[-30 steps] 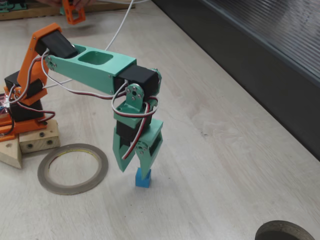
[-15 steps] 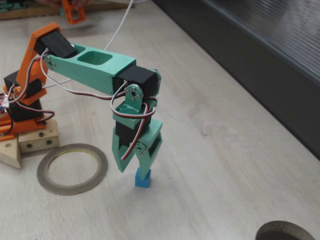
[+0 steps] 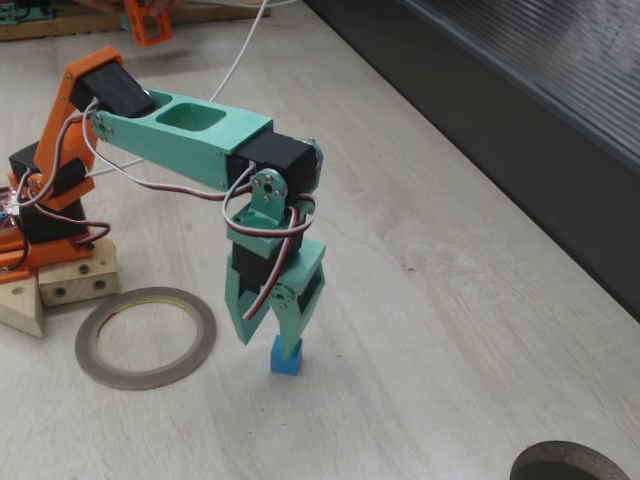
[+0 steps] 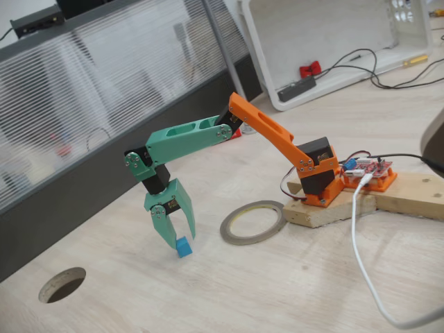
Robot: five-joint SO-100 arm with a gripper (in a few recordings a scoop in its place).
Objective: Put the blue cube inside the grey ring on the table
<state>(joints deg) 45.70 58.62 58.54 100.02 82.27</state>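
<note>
One blue cube (image 3: pixel 286 357) is seen on the table (image 3: pixel 440 330), resting flat on one face; being a cube, no long axis is shown, and one vertical edge is turned roughly toward the camera in both fixed views. The green end effector (image 3: pixel 278 340) is pointed straight down over it, fingertips parted just above the cube, so the cube is not pinched and is still seated on the table. One grey ring (image 3: pixel 146 336) is laid flat on the table, opening upward, yellowish inner rim visible. The cube is set well outside the ring, to its right in a fixed view (image 3: pixel 286 357) and to its left in a fixed view (image 4: pixel 183 247). The ring is found between the cube and the arm's wooden base block (image 4: pixel 326 208). One dark round hole in the table is partly cut off at a frame edge.
</note>
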